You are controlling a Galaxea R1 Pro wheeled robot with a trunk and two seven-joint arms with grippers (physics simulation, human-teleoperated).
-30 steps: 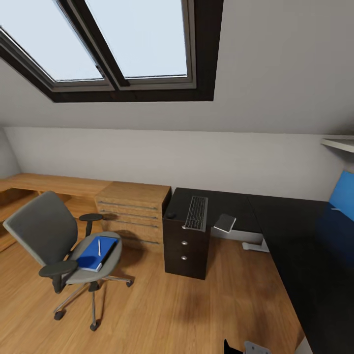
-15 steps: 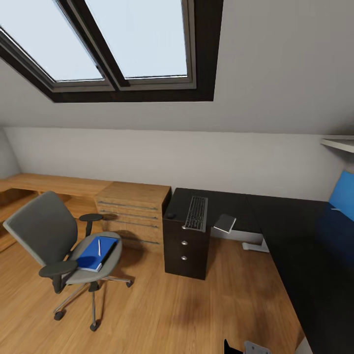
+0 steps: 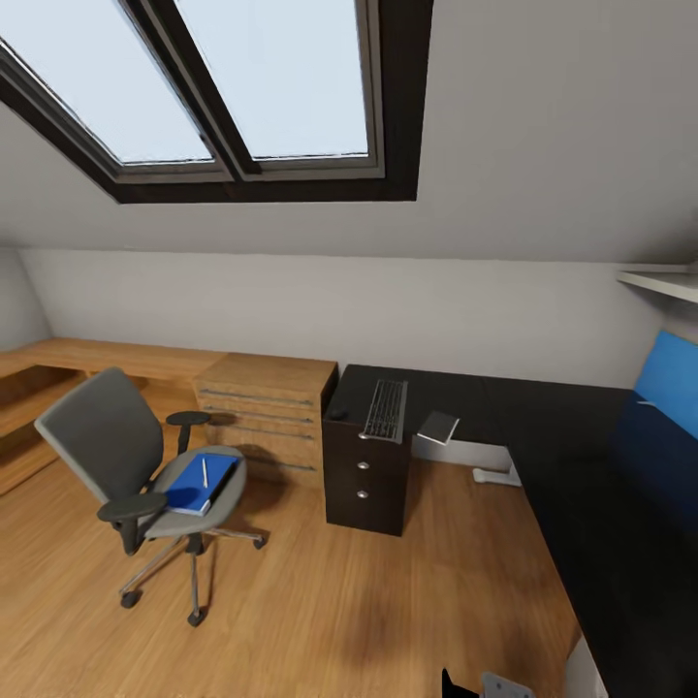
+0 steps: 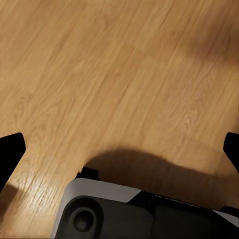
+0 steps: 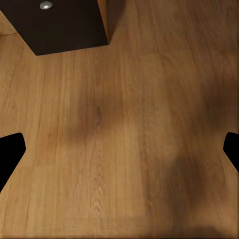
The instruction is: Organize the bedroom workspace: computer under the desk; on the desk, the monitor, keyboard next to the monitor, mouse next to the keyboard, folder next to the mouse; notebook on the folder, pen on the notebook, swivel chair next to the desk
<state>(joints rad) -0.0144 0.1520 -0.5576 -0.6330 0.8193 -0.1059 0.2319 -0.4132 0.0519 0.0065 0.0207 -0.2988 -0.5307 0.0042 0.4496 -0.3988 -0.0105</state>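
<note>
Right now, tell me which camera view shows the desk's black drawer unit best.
The head view. It shows the drawer unit whole, front face with its round knobs, standing under the desk end that carries the keyboard. The right wrist view catches just its lower corner with one knob, above wooden floor. The left wrist view looks at floor.

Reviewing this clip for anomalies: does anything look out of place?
Yes. The folder with the pen lies on the swivel chair seat, and the notebook overhangs the desk edge.
</note>
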